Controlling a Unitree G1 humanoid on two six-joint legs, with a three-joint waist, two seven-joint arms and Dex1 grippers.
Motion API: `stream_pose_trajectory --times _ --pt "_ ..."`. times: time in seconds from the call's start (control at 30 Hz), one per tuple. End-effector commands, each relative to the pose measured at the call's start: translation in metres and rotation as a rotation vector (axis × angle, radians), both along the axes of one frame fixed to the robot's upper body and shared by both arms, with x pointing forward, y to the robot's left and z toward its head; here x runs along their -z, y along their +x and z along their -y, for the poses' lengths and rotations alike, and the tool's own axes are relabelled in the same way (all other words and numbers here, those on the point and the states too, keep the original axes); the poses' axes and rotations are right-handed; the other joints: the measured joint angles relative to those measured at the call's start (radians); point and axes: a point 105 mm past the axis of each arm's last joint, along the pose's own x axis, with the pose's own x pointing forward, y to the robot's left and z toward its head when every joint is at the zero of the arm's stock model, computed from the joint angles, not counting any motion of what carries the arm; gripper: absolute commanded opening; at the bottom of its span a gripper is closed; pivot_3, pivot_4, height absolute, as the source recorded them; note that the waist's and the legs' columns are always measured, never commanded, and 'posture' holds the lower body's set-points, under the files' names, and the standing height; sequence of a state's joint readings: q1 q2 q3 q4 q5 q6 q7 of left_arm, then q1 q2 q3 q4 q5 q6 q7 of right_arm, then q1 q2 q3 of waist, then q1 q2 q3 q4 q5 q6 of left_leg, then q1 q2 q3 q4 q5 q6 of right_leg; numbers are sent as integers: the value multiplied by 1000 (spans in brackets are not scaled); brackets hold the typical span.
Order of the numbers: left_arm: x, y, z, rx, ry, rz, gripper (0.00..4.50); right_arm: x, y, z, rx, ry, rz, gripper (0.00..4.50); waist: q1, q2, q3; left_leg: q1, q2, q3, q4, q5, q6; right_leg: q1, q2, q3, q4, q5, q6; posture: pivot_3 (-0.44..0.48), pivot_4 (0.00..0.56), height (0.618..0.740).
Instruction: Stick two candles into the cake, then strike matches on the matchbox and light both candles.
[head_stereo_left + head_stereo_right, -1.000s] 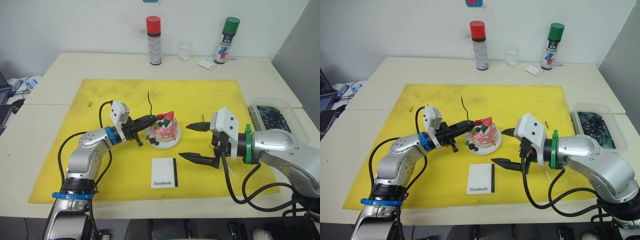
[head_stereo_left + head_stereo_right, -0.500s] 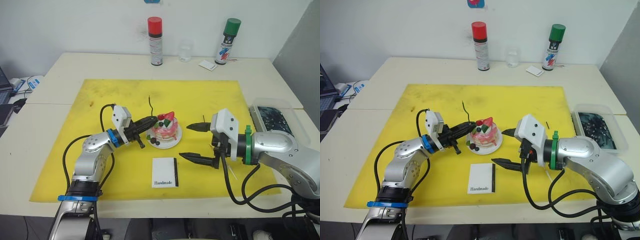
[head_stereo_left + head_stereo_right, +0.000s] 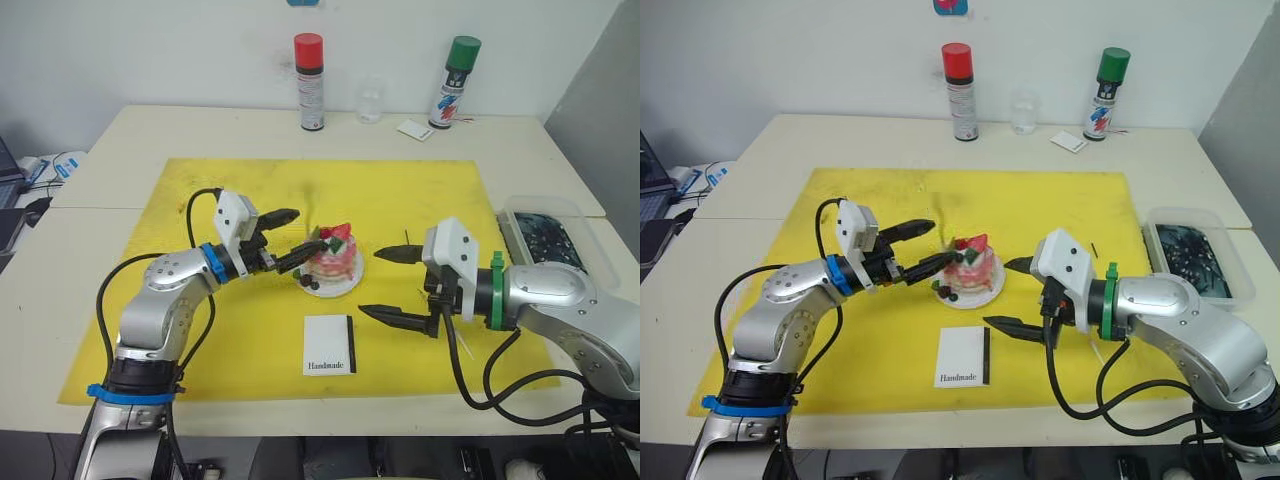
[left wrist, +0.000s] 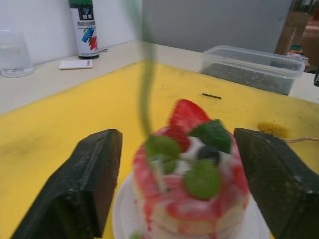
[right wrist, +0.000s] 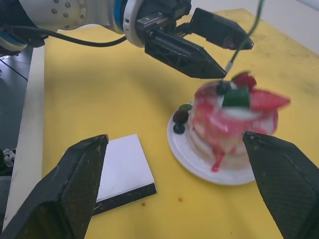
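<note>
Left gripper (image 3: 285, 238): fingers spread, holding nothing, straddling left side of cake (image 3: 331, 259). You see green candle (image 4: 144, 74) standing in cake top; open jaws suggest release after planting. Right gripper (image 3: 388, 285): fingers wide apart, empty, waiting right of cake, likely kept clear for next pickup. Matchbox (image 3: 329, 346) lies flat on yellow mat (image 3: 420, 190), near side of cake. Count: one candle planted, one cake, one matchbox, two matches (image 4: 211, 95) on mat right of cake. Second candle: location cannot be confirmed.
</note>
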State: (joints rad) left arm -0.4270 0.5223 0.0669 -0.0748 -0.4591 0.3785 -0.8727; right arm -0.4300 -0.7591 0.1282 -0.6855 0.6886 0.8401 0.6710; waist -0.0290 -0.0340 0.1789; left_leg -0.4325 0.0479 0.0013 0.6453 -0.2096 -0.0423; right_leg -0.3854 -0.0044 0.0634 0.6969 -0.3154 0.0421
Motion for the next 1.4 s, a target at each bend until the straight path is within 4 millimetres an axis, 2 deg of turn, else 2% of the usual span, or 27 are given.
stream_pose_trajectory --times 0.03,0.17,0.27,0.37,0.47,0.6,0.77,0.93,1.07,1.37,1.4 --pt "-15 -2 -4 -10 -4 58 4485 -13 -1 0 0 33 63 4500 0 0 0 0 0 0 0 0 0 0 0 0 0 0 0 0 150 740" --pt "-20 -9 -16 -20 18 64 4485 -17 -1 2 20 47 76 4500 0 0 0 0 0 0 0 0 0 0 0 0 0 0 0 0 150 740" --pt "-22 -19 -25 6 77 47 4485 -22 1 11 65 63 91 4500 -1 0 0 0 0 0 0 0 0 0 0 0 0 0 0 0 150 740" --pt "-16 -39 -33 128 196 -35 4485 -26 -1 30 149 72 101 4500 -1 0 0 0 0 0 -1 0 0 -1 0 1 0 0 0 0 150 740" --pt "-15 -61 -27 284 271 -95 4485 -25 -6 56 254 57 93 4500 4 0 0 0 0 0 -1 0 0 -1 0 1 -1 0 0 0 150 740" --pt "-19 -80 -10 458 317 -114 4485 -5 -21 93 368 -98 65 4500 16 0 0 0 -1 2 -1 0 0 1 -2 -1 -2 0 0 0 150 740" --pt "-17 -90 7 606 320 -87 4485 31 -36 116 511 -207 -3 4500 12 0 0 1 0 2 0 0 0 2 1 0 -2 -2 3 0 150 740" --pt "-12 -90 9 648 334 -67 4485 58 -40 115 602 -207 -51 4500 -5 0 0 2 0 2 0 1 0 1 2 2 -1 -2 3 0 150 740" --pt "-6 -97 7 676 362 -53 4485 73 -37 110 653 -202 -52 4500 -4 0 0 2 0 2 0 1 0 1 2 3 -1 -2 3 0 150 740" --pt "-3 -102 6 656 344 -43 4485 87 -26 109 759 -163 -48 4500 -2 0 0 2 0 2 0 1 0 1 2 3 -1 -2 3 0 150 740" --pt "-3 -102 6 654 342 -42 4496 90 -26 110 772 -165 -57 4324 -2 0 0 2 0 2 0 1 0 1 2 3 -1 -2 3 0 150 740"
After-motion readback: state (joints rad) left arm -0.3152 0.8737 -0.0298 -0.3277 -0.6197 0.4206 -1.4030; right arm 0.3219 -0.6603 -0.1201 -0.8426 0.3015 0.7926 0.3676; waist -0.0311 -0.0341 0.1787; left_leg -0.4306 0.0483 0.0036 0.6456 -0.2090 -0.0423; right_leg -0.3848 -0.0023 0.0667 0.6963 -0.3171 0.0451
